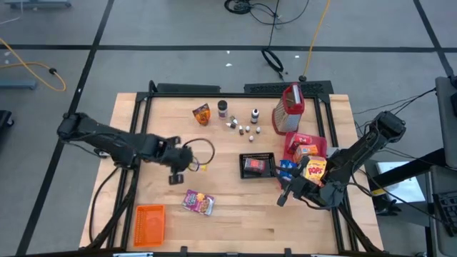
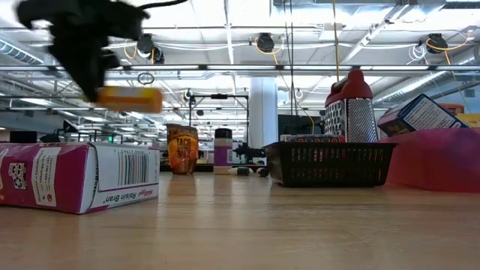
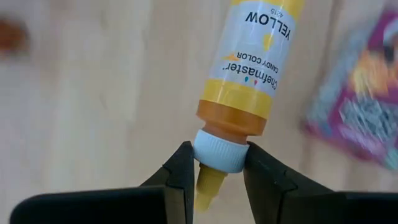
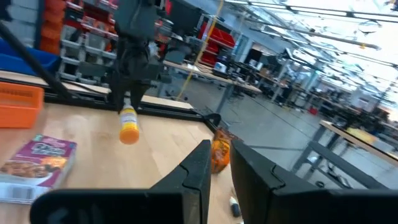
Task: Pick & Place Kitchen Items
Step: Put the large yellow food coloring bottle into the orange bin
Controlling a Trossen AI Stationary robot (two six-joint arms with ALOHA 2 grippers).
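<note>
Boxes came first going near to far: a purple Raisin Bran cereal box (image 1: 198, 202) lay flat on the wooden table (image 1: 235, 221), right of the orange plastic crate (image 1: 149, 224) at the near-left corner. Mid-table, the left gripper (image 3: 214, 163) pinched the white cap of a small yellow candy-colour bottle (image 3: 249, 65), held clear of the wood, probably for carrying. To the right, the right gripper (image 4: 219, 163) hovered empty, jaws nearly together, beside the black mesh basket (image 1: 256, 165). Farther off sat the red tray (image 1: 298, 140) crowded with boxes, likely the drop-off.
</note>
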